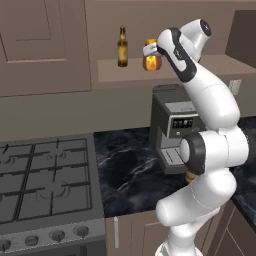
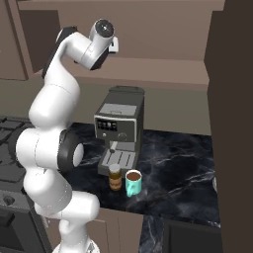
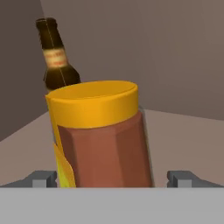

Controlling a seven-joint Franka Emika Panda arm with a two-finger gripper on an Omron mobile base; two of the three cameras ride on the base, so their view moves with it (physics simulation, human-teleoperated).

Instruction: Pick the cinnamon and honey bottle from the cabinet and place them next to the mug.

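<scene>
Dark fingertips (image 3: 43, 178) of the gripper (image 3: 112, 179) stand wide apart either side of the amber-orange, orange-capped honey bottle (image 3: 103, 140), not gripping it, on the taupe cabinet ledge (image 1: 107, 70) beside a slender brown long-necked bottle (image 3: 56, 57).

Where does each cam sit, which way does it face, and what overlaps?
Left base view: behind the arm on its left, facing the taupe cabinet shelf, amber orange-capped honey bottle and slender dark brown bottle; arm rises lower right.
Right base view: behind on its right, facing the grey coffee machine, small brown cinnamon jar beside the teal mug; arm lower left.
Hand view: on the hand, facing the honey bottle between open fingertips.
Shared: both base views show coffee machine, shelf, arm.
</scene>
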